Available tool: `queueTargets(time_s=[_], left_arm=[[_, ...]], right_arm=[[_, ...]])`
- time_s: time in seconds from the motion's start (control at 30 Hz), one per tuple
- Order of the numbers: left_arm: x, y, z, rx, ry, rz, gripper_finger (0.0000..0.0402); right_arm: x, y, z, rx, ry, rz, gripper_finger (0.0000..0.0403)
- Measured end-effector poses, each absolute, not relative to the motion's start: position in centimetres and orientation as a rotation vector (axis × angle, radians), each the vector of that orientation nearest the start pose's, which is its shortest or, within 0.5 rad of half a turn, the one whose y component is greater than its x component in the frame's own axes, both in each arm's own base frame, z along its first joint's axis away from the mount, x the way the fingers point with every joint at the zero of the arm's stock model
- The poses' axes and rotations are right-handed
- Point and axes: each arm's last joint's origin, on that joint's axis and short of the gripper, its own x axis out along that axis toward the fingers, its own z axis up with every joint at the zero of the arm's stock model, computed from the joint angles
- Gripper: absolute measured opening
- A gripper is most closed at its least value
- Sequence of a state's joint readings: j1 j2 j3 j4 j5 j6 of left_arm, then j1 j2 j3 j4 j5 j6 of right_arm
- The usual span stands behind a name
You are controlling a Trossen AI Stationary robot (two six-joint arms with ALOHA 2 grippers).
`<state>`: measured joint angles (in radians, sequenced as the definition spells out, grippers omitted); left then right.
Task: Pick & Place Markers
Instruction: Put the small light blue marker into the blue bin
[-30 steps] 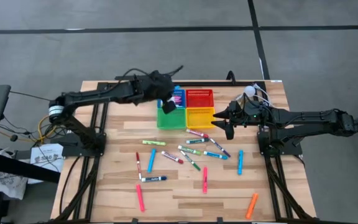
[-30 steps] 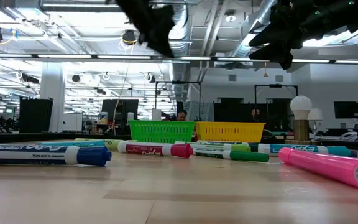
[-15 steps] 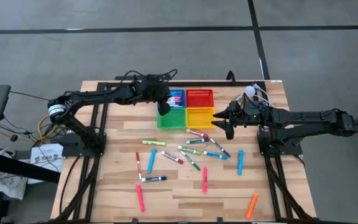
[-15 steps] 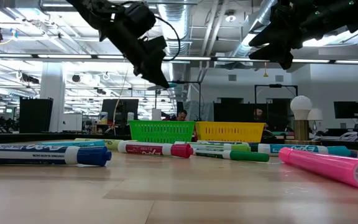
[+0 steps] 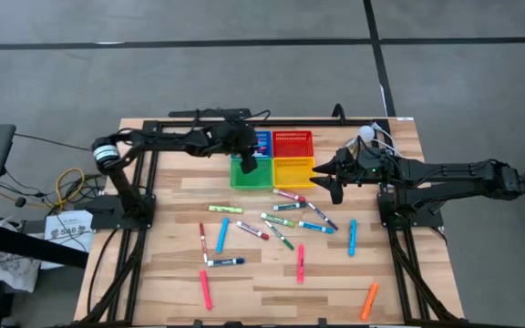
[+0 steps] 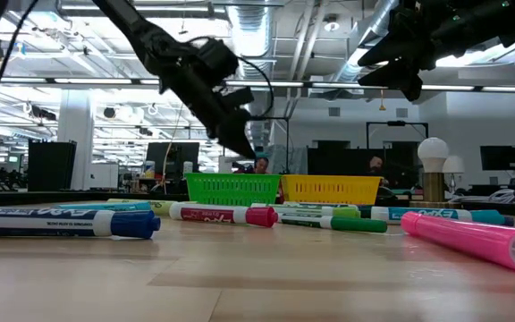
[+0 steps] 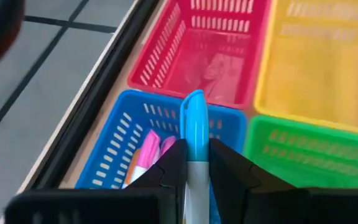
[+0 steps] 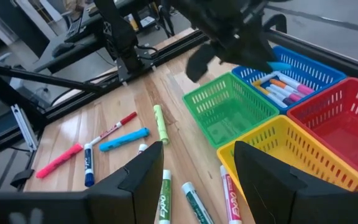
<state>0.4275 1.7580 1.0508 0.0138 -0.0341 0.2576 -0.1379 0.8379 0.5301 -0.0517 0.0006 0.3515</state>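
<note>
From above, the left gripper hangs over the seam where the blue basket meets the green basket. The right gripper waits level with the yellow basket, and the loose markers lie scattered on the table well beyond both sets of jaws.

From table height, the left gripper points down above the green basket, clear of its rim, with a sliver of blue showing near its tip. The right gripper sits high, nothing between its fingers.

Through the left wrist camera, it's clear: the jaws are pinched nearly shut on a blue marker, cap poking out ahead of the fingertips. Straight ahead of the jaws is the blue basket, with pink markers already lying inside; the red basket is farther on, green to one side.

The right wrist camera shows its own jaws standing well apart, empty, the yellow basket directly ahead.

The smart play, I'd say: nudge forward so the cap clears the blue basket's near wall, get low, then release so the marker drops in flat rather than bouncing into green.
</note>
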Motion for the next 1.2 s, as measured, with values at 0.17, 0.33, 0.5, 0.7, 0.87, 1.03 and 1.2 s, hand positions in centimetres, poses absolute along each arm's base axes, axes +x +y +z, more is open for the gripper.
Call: queueTargets(time_s=[0.17, 0.33, 0.5, 0.7, 0.87, 1.03, 1.2], left_arm=[[33.8, 16.3, 17.2, 0.093, 0.75, 0.369, 0.0057], [33.4, 17.4, 16.6, 0.075, 0.765, 0.393, 0.0057], [33.1, 18.0, 16.6, 0.056, 0.757, 0.387, 0.0057], [33.2, 18.0, 15.4, 0.007, 0.785, 0.36, 0.0057], [33.3, 18.0, 14.9, 0.0, 0.8, 0.356, 0.0057], [33.3, 18.1, 14.9, 0.0, 0.799, 0.359, 0.0057], [33.3, 18.1, 14.9, 0.001, 0.8, 0.362, 0.007]], right_arm=[[18.4, -2.6, 24.9, 0.373, 0.332, -0.199, 0.0186], [18.4, -2.6, 24.9, 0.372, 0.332, -0.199, 0.0186], [18.4, -2.6, 24.9, 0.372, 0.332, -0.199, 0.0186], [18.4, -2.6, 24.9, 0.371, 0.332, -0.199, 0.0186], [18.4, -2.5, 24.9, 0.371, 0.332, -0.198, 0.0186], [18.4, -2.6, 24.9, 0.37, 0.332, -0.198, 0.0186], [18.4, -2.6, 24.9, 0.369, 0.333, -0.199, 0.0186]])
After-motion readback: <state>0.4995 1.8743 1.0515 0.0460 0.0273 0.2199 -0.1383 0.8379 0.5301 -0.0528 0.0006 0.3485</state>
